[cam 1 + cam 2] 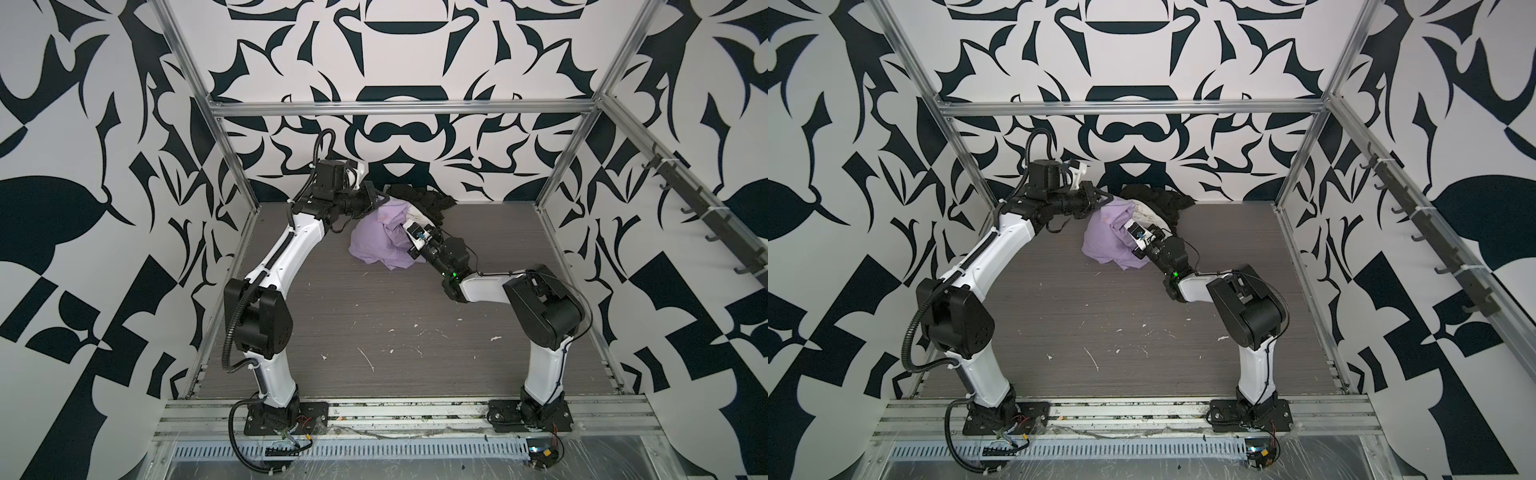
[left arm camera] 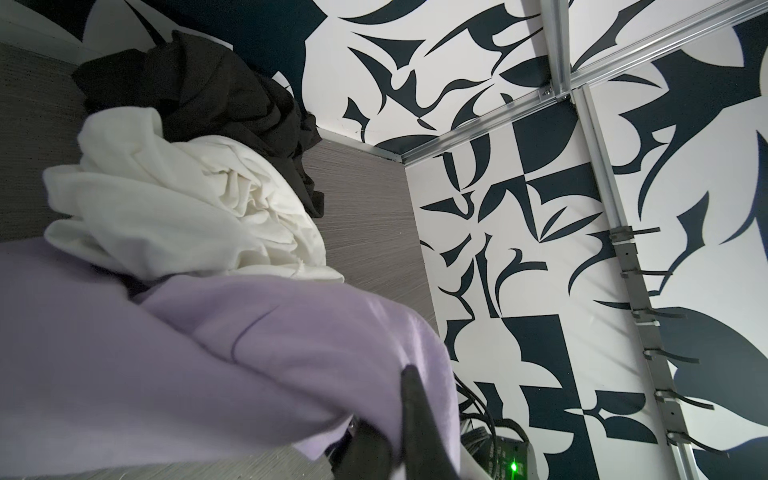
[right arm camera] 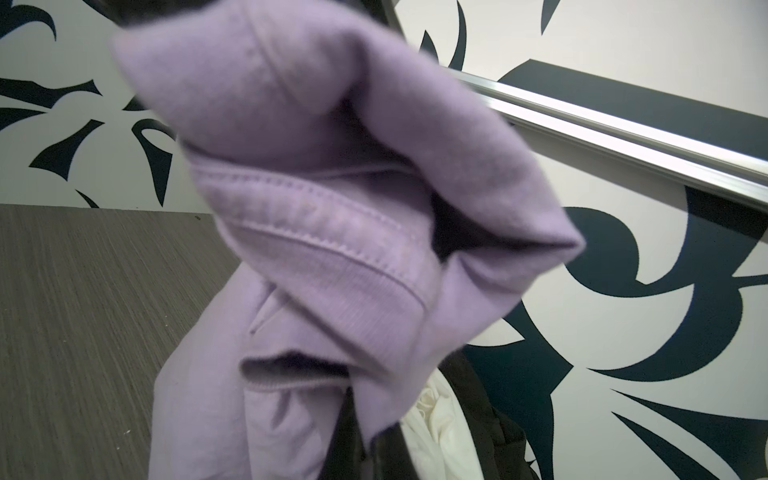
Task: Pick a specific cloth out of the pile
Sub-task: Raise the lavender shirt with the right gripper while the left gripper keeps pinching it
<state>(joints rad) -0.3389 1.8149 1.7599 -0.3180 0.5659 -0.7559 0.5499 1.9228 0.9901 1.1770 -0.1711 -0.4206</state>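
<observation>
1. Position: the soft, plain lavender cloth (image 1: pixel 374 243) lies bunched at the front-left of the pile (image 1: pixel 415 208), far back on the grey wood-grain bench (image 1: pixel 374 324). Its lower folds rest on the surface.
2. Grip: the left pincer (image 1: pixel 376 202) is clamped on the cloth's far upper edge, and the right pincer (image 1: pixel 404 243) is closed into its near right flank. Both top views show each one sunk in lavender folds.
3. Deciding relation: the lavender cloth (image 1: pixel 1104 243) spans the two pincers, from far-left at the left pincer (image 1: pixel 1105 201) to near-right at the right pincer (image 1: pixel 1128 245). Neither arm is nearer, since both touch it. The crumpled cream-white cloth (image 1: pixel 415 214) and the rumpled black cloth (image 1: pixel 424 197) sit behind and to the right, toward the back wall. The free way out therefore looks to be toward the open near bench.
4. Left wrist view: this shows contact the top views hide. The cream-white cloth (image 2: pixel 166 199) presses straight onto a lavender fold (image 2: pixel 249 332), with the black cloth (image 2: pixel 208 91) beyond it. Lavender fabric drapes over the dark fingers (image 2: pixel 415 424).
5. Right wrist view: slightly blurred, it shows a ribbed hem (image 3: pixel 332 257) with stitching, hanging clear of the bench. Fabric covers the fingertips, so how deep the bite goes cannot be told.
6. Risk, as a judgement: the touching white folds may drag along.
</observation>
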